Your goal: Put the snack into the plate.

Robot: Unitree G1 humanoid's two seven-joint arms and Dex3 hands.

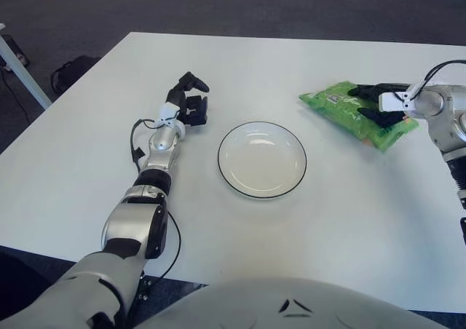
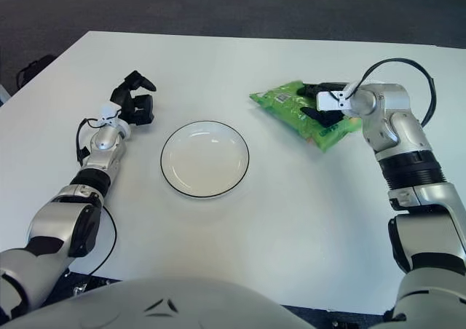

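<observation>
Two hands show over our white table [image 1: 87, 161]. Our left hand [image 1: 191, 100] sits left of the plate [image 1: 262, 159], fingers loosely curled, gripping nothing. The plate is at centre. To its right, our right hand [image 2: 324, 102] clasps the green snack bag [image 2: 295, 109], which is tilted, beside the plate.

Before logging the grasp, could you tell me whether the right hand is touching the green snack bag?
Touching. In the right eye view, the right hand has dark fingers pressed onto the green snack bag.
</observation>
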